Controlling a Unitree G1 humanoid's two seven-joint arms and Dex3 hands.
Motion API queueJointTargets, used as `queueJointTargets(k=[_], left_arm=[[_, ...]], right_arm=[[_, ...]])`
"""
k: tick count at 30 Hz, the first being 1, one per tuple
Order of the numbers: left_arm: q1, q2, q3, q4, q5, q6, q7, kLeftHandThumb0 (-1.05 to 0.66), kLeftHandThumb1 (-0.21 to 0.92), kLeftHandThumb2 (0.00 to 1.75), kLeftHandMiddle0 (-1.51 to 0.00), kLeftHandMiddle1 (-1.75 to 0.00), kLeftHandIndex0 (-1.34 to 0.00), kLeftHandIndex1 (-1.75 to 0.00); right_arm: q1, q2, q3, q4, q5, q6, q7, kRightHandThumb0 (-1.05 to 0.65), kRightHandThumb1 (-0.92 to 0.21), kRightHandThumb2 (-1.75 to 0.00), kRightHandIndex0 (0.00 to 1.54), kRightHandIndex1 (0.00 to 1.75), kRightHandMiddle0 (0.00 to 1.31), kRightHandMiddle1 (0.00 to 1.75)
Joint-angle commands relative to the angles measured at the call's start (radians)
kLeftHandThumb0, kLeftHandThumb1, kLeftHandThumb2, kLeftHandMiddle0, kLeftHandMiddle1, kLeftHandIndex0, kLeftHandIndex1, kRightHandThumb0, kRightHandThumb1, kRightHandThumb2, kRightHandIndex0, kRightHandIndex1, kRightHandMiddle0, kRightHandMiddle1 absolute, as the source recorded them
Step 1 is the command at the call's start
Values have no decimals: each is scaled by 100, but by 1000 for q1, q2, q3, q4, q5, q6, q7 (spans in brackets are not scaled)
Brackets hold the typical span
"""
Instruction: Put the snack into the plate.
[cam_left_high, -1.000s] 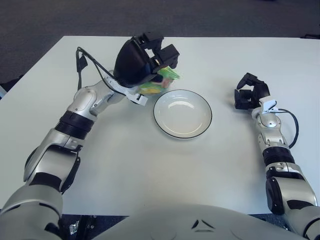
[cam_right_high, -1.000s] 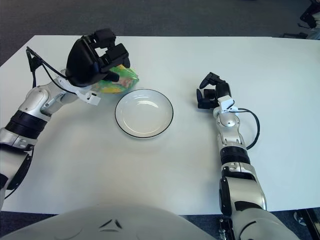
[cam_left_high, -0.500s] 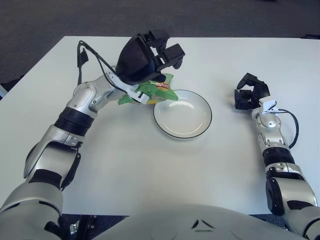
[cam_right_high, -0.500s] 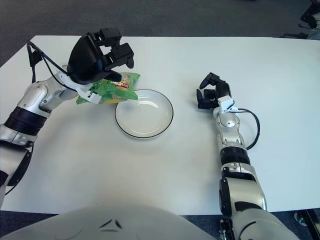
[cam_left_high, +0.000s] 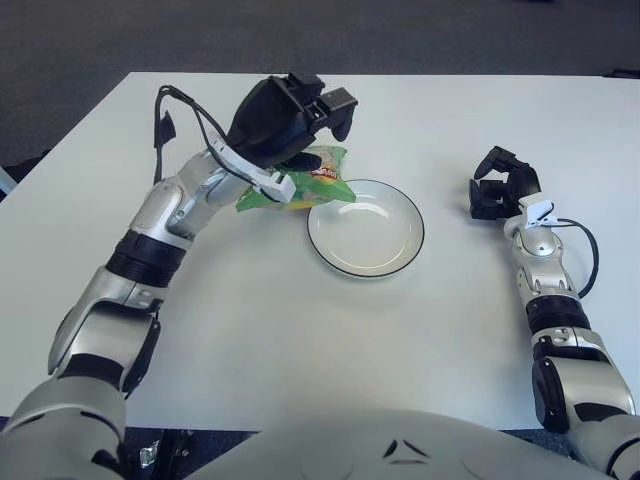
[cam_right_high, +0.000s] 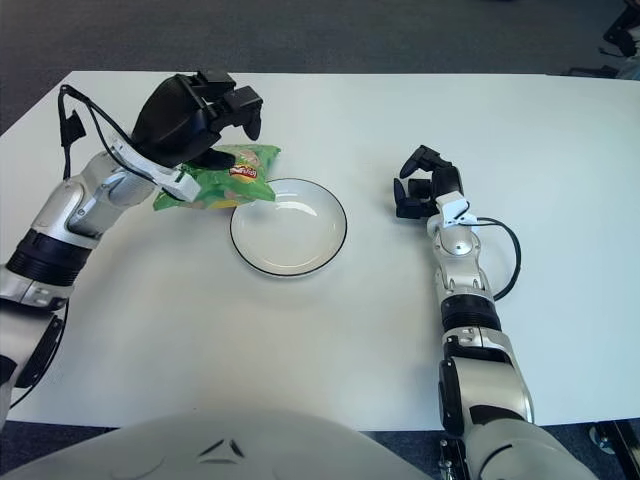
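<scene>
snack (cam_left_high: 310, 183) lies half hidden under left hand (cam_left_high: 285, 120), fingers (cam_left_high: 338, 105) loose above it, overlapping plate (cam_left_high: 400, 255) rim.

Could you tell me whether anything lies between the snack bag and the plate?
Nothing visible does. The snack bag lies beside the plate, its corner at the rim, under the left hand. The right hand shows to the plate's right.

A: Left hand (cam_left_high: 285, 120)?
B: It is hovering over the green snack (cam_left_high: 305, 182), fingers (cam_left_high: 338, 105) spread, gripping nothing.
A: The snack?
B: It is lying on the white surface (cam_left_high: 300, 310), one corner overlapping the plate (cam_left_high: 366, 227) rim.
A: Right hand (cam_left_high: 500, 185)?
B: It is sitting right of the plate, well apart, fingers curled.
</scene>
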Motion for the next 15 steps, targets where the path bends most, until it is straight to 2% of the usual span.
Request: queueJointTargets(k=[1,4,6,8,9,11,12,13,15], left_arm=[[1,47,25,-26,-17,22,-92,0,-4,171,-89,-170,-65,-175],[-8,82,27,-39,5,38,-165,-1,-6,172,-90,-173,-71,-167],[-8,100,27,-50,-9,58,-228,-1,11,154,-70,-174,-61,-171],[-3,125,32,-68,-40,91,-315,-1,23,141,-59,-174,-54,-173],[3,149,36,-83,-62,117,-379,-1,38,124,-47,-174,-43,-173],[7,186,37,-111,-85,165,-492,19,45,114,-45,-175,-22,-157],[6,198,34,-122,-88,184,-535,-17,52,103,-31,-170,-14,-144],[1,209,26,-134,-90,209,-587,-41,59,92,-22,-166,-9,-135],[-1,219,19,-152,-96,243,-654,-65,70,75,-11,-140,-5,-120]], right_arm=[[71,33,17,40,-4,44,10,-53,-22,-144,132,175,70,175],[71,32,17,41,-4,43,11,-53,-22,-144,132,175,70,175],[71,32,17,41,-4,42,11,-53,-22,-144,132,175,70,175],[70,31,17,43,-4,39,12,-53,-22,-144,132,175,70,175],[70,31,16,45,-3,37,12,-53,-22,-144,132,175,70,175],[69,31,16,46,-2,35,13,-53,-22,-144,132,175,70,175],[69,31,16,46,-2,34,13,-53,-22,-144,132,175,70,175],[69,31,16,47,-3,33,12,-53,-22,-144,132,175,70,175],[69,30,17,48,-5,32,12,-53,-22,-144,132,175,70,175]])
